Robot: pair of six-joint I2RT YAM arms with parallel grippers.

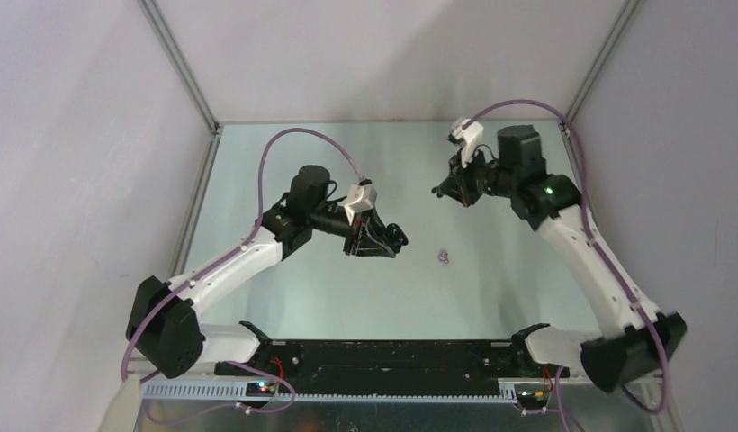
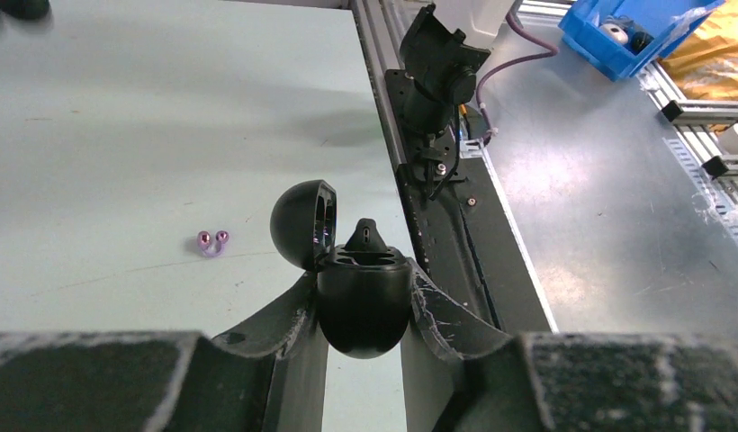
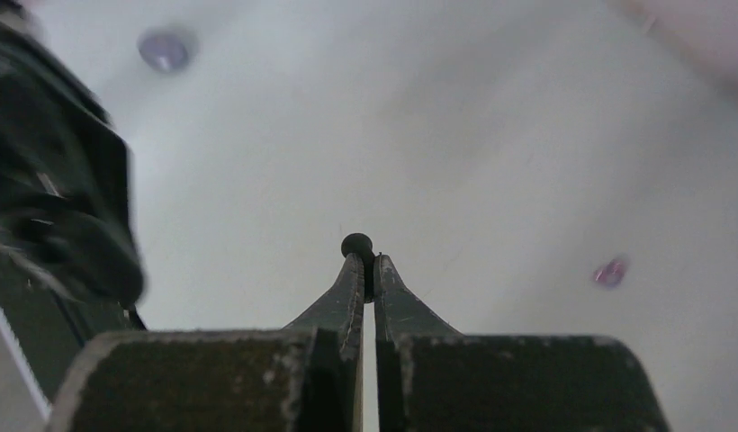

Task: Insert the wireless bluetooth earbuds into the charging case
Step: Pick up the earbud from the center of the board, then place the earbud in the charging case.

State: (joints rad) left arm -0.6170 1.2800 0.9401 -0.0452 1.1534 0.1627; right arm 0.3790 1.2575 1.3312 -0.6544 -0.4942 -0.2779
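Gripping the black charging case point(image 2: 364, 310) from both sides, the left gripper point(image 1: 389, 239) sits a little left of the middle in the top view. Its fingers point(image 2: 268, 326) are closed on the lower half of the case. The case stands upright, with its lid point(image 2: 301, 223) swung open to the left. 1 black earbud point(image 2: 365, 236) sits in the open case and sticks up above the rim. The right gripper point(image 3: 366, 270) is in the upper middle of the top view, right of the left gripper and apart from it. Its 2 fingers are closed and pinch a second black earbud point(image 3: 356, 244) at their very tips. The purple earbud point(image 1: 445, 258) lies on the table point(image 1: 491, 288), lower in the top view than both grippers and touching neither. In the left wrist view this purple earbud point(image 2: 211, 241) is left of the case, near it but apart. A blue bin point(image 2: 617, 31) stands off the table, in the upper right of the left wrist view.
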